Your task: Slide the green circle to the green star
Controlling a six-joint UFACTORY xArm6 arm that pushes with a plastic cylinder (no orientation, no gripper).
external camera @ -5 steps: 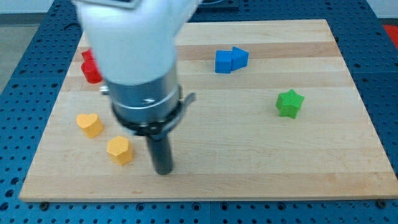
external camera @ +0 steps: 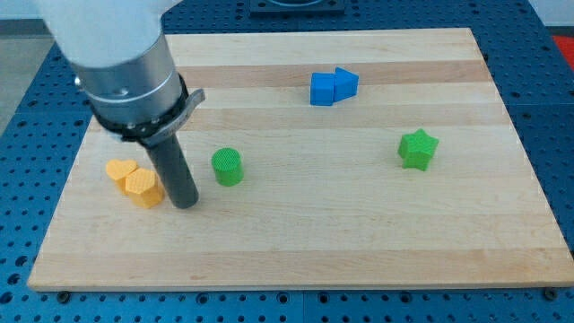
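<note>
The green circle (external camera: 228, 167) sits on the wooden board left of centre. The green star (external camera: 418, 149) sits far off at the view's right, at about the same height. My tip (external camera: 184, 203) rests on the board just left of and slightly below the green circle, a small gap apart. It touches or nearly touches the orange hexagon (external camera: 143, 187) on its left.
An orange heart (external camera: 119, 171) lies against the orange hexagon at the view's left. Two blue blocks (external camera: 333, 86) sit together near the top centre. The arm's body (external camera: 121, 63) covers the upper left of the board. The board's bottom edge (external camera: 296, 285) is near.
The arm moved to the view's left and up, uncovering the green circle. The orange hexagon has been pushed left against the orange heart. The red block is now hidden behind the arm.
</note>
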